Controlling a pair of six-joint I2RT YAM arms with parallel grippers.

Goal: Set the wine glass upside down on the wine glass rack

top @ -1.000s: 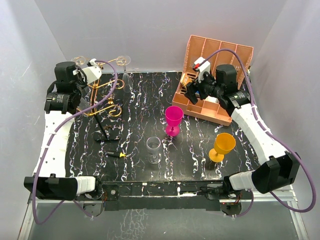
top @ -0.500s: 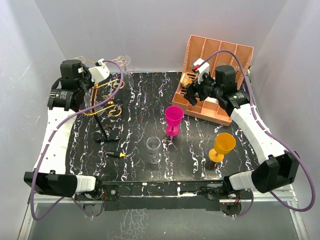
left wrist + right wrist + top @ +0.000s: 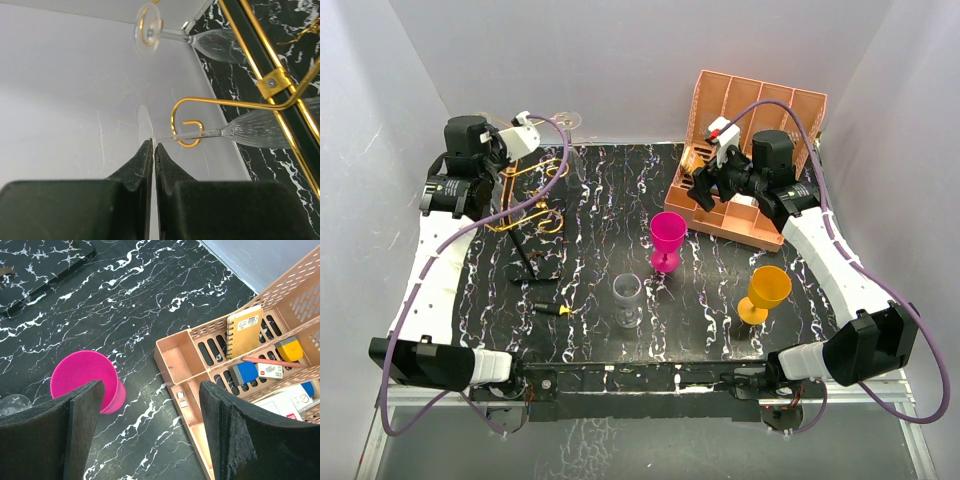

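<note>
Your counter (image 3: 600,200) carries the salmon-pink organiser (image 3: 757,100) at its right rear and the wine glass rack (image 3: 272,83) at its left rear, well apart from each other.

Your right hand (image 3: 150,387) hangs over the organiser's near edge with its jaws spread wide and nothing between them. Your left hand (image 3: 153,147) is up at the rack, closed on the thin foot of a wine glass.

That glass has its stem through a gold scroll, bowl toward the counter and foot toward the back wall. A second hung glass (image 3: 220,44) sits on the rack's far side the same way.

The clear wine glass (image 3: 628,298) stands upright on the counter at front centre, bowl up and long axis vertical, well apart from the rack. A magenta glass (image 3: 667,232) stands just behind it to the right, and an orange glass (image 3: 768,287) stands further right, both upright. Neither is between the clear glass and the rack.

In the organiser's slots you have a yellow spiral notebook (image 3: 245,330), a red pencil (image 3: 267,360), a blue block (image 3: 245,372) and a yellow block (image 3: 290,349).
</note>
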